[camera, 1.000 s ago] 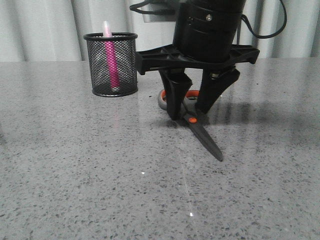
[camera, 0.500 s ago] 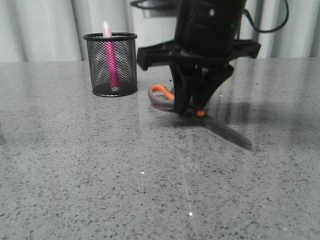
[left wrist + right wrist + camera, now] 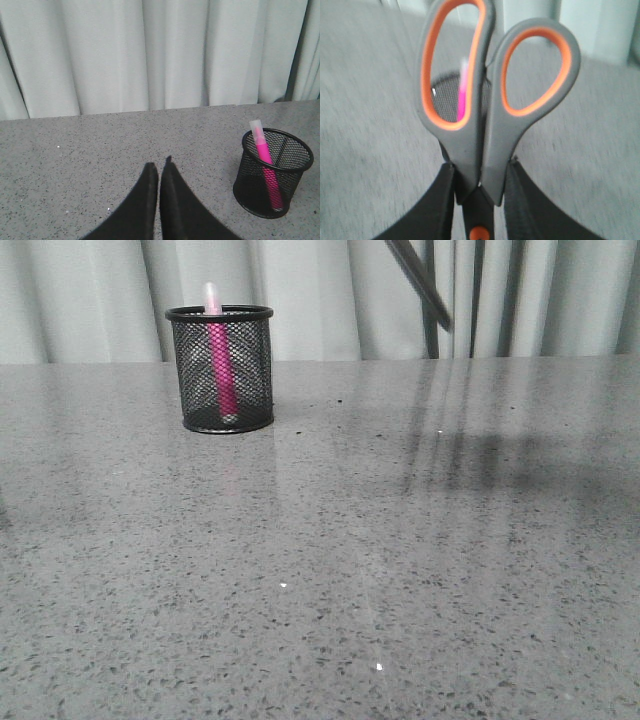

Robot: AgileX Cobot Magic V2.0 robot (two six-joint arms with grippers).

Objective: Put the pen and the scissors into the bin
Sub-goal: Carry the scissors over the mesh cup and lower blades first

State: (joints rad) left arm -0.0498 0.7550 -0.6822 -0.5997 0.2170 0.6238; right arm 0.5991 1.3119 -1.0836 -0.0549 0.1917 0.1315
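The black mesh bin [image 3: 250,375] stands on the table at the back left, with the pink pen [image 3: 221,365] upright inside it, its whitish cap above the rim. My right gripper [image 3: 479,169] is shut on the grey scissors [image 3: 487,125] just above the orange pivot, with the orange-lined loops pointing away from the wrist. It is above the top of the front view, where only the dark blade tip [image 3: 421,282] shows, high over the table. My left gripper [image 3: 159,169] is shut and empty, low over the table, beside the bin [image 3: 250,187] and pen [image 3: 264,155].
The grey speckled table [image 3: 400,570] runs back to pale curtains [image 3: 320,300]. Through the scissors' loop the right wrist view shows the bin [image 3: 444,90] and pen [image 3: 462,97] further off.
My right gripper closed on the scissors on the table and lifted them up out of the front view; only the blade tip still shows. Bin and pen have not moved.
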